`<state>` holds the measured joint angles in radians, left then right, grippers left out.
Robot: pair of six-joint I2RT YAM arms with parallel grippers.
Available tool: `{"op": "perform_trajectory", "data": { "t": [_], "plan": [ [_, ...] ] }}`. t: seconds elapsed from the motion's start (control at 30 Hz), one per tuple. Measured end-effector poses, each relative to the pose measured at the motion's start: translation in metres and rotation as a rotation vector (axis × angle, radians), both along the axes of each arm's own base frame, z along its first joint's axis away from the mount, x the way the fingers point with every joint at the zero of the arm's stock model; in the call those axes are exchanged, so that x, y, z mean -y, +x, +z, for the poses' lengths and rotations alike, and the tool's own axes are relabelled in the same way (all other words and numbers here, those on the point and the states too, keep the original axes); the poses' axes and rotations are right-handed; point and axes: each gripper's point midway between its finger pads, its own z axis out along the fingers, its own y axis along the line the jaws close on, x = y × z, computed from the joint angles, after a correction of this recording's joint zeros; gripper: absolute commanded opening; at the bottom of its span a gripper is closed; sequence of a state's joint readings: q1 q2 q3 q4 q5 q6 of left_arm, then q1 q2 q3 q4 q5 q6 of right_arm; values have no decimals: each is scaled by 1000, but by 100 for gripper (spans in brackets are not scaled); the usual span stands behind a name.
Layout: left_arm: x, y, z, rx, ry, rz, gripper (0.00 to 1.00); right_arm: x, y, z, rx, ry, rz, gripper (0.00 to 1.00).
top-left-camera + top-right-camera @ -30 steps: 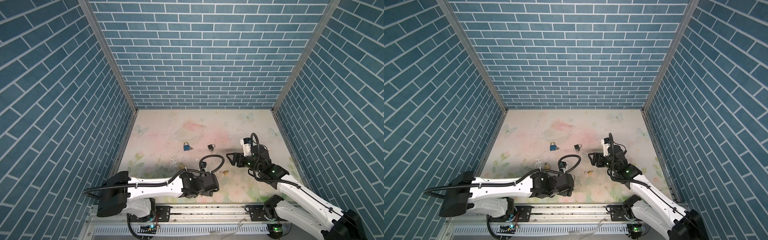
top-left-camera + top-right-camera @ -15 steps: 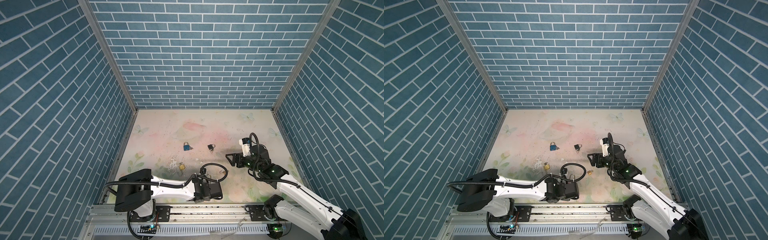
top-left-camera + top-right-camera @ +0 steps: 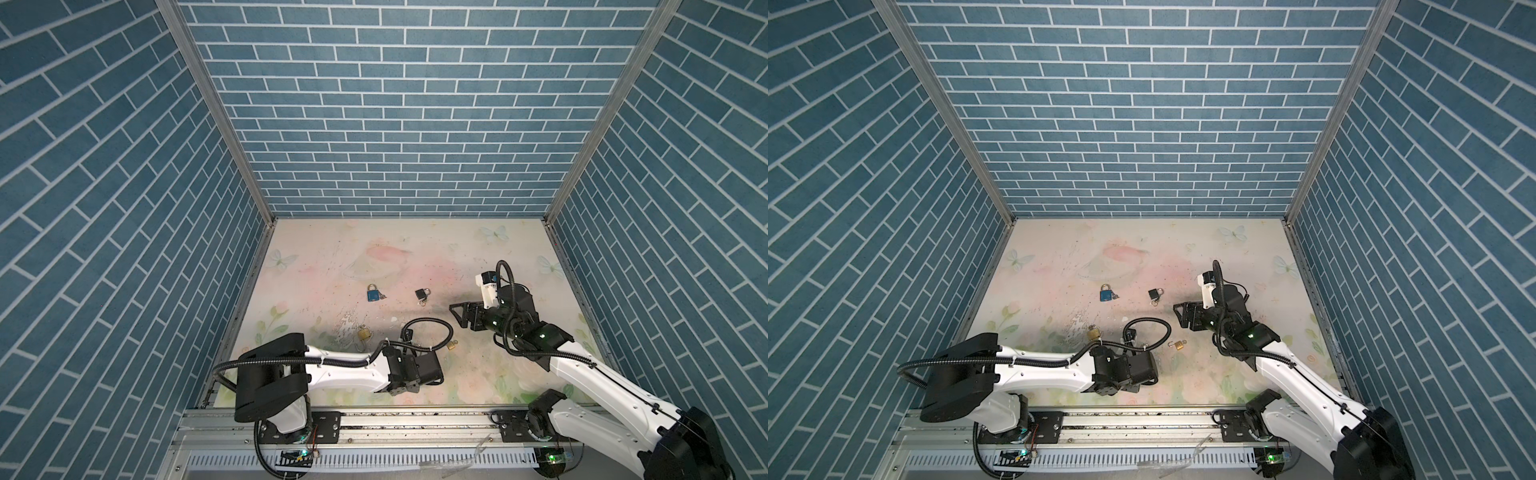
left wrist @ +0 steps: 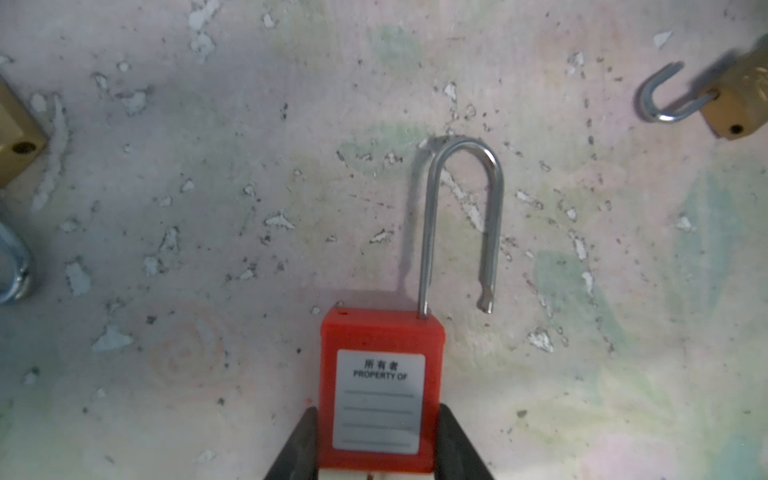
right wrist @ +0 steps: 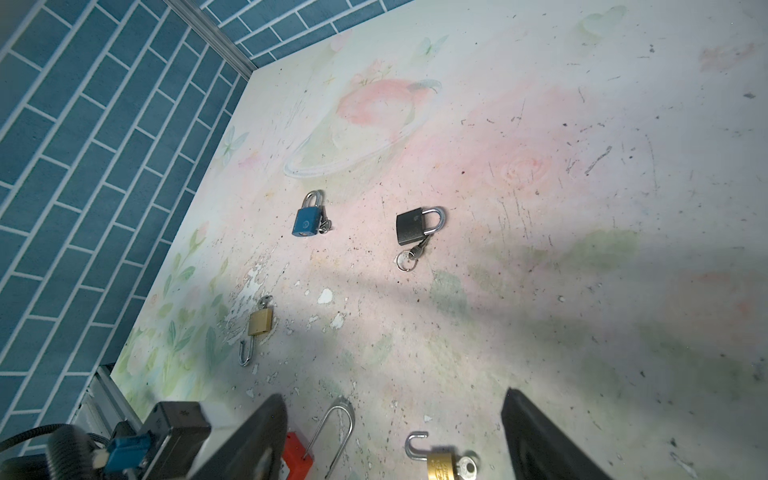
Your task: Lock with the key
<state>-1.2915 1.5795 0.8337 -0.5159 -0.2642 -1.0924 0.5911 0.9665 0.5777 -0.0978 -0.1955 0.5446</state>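
Left pincer (image 4: pixel 378 415) clasps red padlock (image 4: pixel 380 332) labelled "PROPERTY OF", shackle (image 4: pixel 428 228) open.

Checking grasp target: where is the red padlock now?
Left wrist view: red padlock lies on the table between the left gripper's fingers, front centre, nearest the rightmost brass padlock.

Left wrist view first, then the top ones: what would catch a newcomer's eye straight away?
A red padlock, its long shackle open, lies flat with the left gripper closed on its sides. In a top view, a blue padlock and a black padlock lie side by side in the middle, and the right gripper hovers open to their right.
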Motion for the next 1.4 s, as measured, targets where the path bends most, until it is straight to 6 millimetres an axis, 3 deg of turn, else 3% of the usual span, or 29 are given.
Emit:
{"op": "perform_trajectory", "data": {
  "t": [0.17, 0.43, 0.6, 0.73, 0.9, 1.13, 1.4],
  "plan": [
    [-7, 21, 12, 41, -18, -14, 14, 2, 3, -2, -14, 1, -6, 81],
    [24, 47, 91, 292, -169, -285, 7, 22, 24, 1, -171, 56, -19, 76],
    [36, 57, 124, 440, -188, -511, 7, 22, 39, 28, -279, 126, 4, 75],
    [32, 58, 123, 520, -113, -696, 7, 5, 34, 49, -353, 197, 96, 68],
    [13, 48, 105, 557, 4, -877, 7, -3, 10, 45, -547, 255, 136, 67],
    [9, 68, 127, 753, 42, -885, 4, -6, -29, 41, -717, 355, 161, 68],
    [16, 87, 94, 728, 165, -912, 4, -11, -46, 21, -867, 426, 174, 66]
  ]
}}
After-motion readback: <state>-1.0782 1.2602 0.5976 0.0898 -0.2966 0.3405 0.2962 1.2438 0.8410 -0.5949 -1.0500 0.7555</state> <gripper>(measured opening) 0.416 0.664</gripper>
